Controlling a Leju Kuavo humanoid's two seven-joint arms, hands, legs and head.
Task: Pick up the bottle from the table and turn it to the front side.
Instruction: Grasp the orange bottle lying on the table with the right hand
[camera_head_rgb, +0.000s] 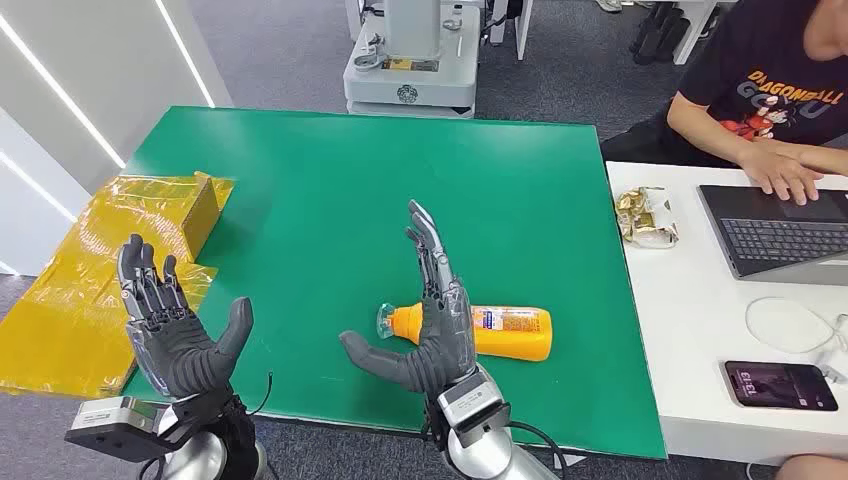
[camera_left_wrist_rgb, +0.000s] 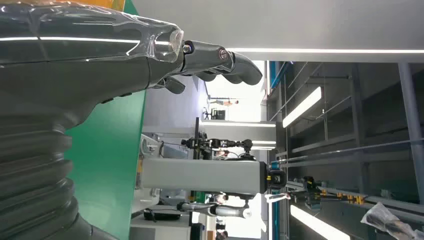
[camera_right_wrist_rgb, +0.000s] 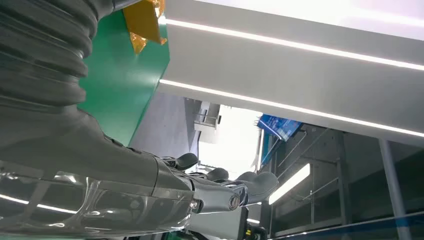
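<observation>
An orange bottle (camera_head_rgb: 510, 333) with a clear cap lies on its side on the green table (camera_head_rgb: 350, 190), near the front edge, cap pointing left. My right hand (camera_head_rgb: 432, 320) is raised just in front of it, fingers spread and straight, thumb out, holding nothing; it hides part of the bottle's neck. My left hand (camera_head_rgb: 168, 322) is held up at the table's front left corner, fingers apart and empty. The left wrist view looks along the left hand's fingers (camera_left_wrist_rgb: 220, 60) at the room. The right hand's fingers (camera_right_wrist_rgb: 235, 187) stand out straight in the right wrist view.
A box wrapped in yellow film (camera_head_rgb: 150, 215) sits at the table's left edge. To the right stands a white desk (camera_head_rgb: 680, 330) with a laptop (camera_head_rgb: 780, 235), a phone (camera_head_rgb: 780, 385), a snack packet (camera_head_rgb: 647, 215) and a seated person (camera_head_rgb: 770, 100) typing. A grey machine base (camera_head_rgb: 410, 75) stands beyond the table.
</observation>
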